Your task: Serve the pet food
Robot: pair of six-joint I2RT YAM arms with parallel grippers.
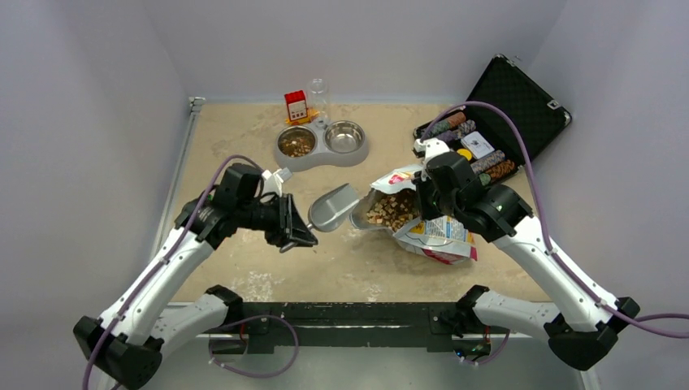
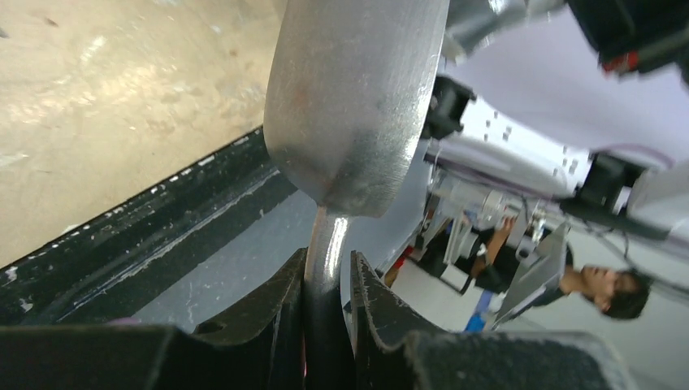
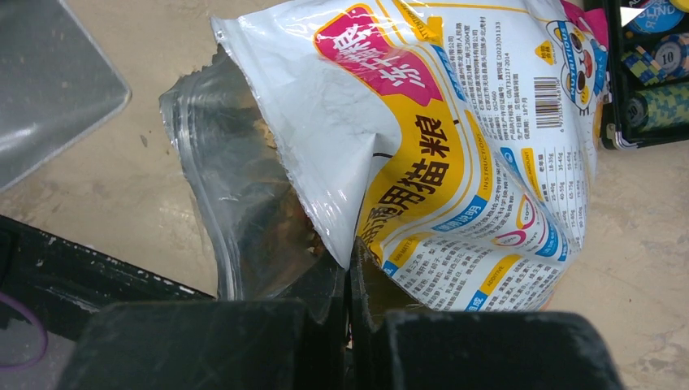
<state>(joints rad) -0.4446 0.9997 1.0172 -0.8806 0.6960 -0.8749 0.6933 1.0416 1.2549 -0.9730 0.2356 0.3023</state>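
At the bottom centre of the left wrist view, the left gripper [image 2: 327,280] has its jaws narrowed onto the thin handle of the metal scoop [image 2: 349,106], whose bowl fills the upper middle. The right gripper [image 3: 349,280] is pinched tight on the lip of the bag [image 3: 422,146], holding its mouth agape. The pet food [image 1: 392,210] lies inside that mouth, right of centre in the top view. Loose, light, dry pellets will likely roll and spill: best lifted with the scoop held level, never pinched
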